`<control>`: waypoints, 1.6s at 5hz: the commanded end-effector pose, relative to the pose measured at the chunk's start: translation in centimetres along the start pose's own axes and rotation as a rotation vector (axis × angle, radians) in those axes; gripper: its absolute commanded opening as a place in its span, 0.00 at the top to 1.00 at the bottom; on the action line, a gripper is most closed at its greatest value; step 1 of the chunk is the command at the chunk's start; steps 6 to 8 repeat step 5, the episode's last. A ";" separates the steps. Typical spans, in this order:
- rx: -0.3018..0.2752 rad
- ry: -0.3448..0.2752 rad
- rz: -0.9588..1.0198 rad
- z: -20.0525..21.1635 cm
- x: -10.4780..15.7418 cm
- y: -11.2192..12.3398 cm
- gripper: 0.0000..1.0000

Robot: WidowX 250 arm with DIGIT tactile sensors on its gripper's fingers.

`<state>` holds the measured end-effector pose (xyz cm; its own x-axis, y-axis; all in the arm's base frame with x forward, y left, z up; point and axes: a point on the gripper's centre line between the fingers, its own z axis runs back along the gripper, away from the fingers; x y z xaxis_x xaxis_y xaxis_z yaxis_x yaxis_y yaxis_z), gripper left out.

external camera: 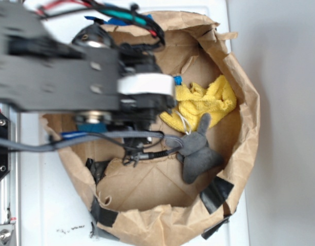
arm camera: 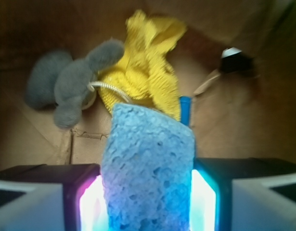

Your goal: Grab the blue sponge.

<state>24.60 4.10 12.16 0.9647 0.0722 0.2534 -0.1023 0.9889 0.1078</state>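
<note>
The blue sponge (arm camera: 148, 168) fills the lower middle of the wrist view, porous and standing upright between the two lit pads. My gripper (arm camera: 147, 192) is shut on it, with the left pad (arm camera: 92, 204) and the right pad (arm camera: 201, 202) pressed against its sides. The sponge hangs above the brown floor of the paper bag (arm camera: 37, 139). In the exterior view the black arm (external camera: 70, 72) reaches over the bag's left half and hides both the sponge and the fingers.
A yellow cloth (external camera: 206, 100) lies crumpled at the bag's right side with a grey plush toy (external camera: 198, 151) beside it. A small blue item (arm camera: 185, 109) pokes out by the cloth. The bag's rim (external camera: 247, 118) is high and crinkled, patched with black tape (external camera: 216, 193).
</note>
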 end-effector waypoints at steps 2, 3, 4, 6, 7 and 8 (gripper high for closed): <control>-0.129 0.020 -0.007 5.6 2.1 -0.7 1.00; -0.126 0.017 -0.001 5.9 2.0 -0.8 1.00; -0.130 0.008 0.016 5.8 2.1 -1.0 1.00; -0.116 0.000 0.025 5.5 2.1 -1.2 1.00; -0.116 0.000 0.025 5.5 2.1 -1.2 1.00; -0.116 0.000 0.025 5.5 2.1 -1.2 1.00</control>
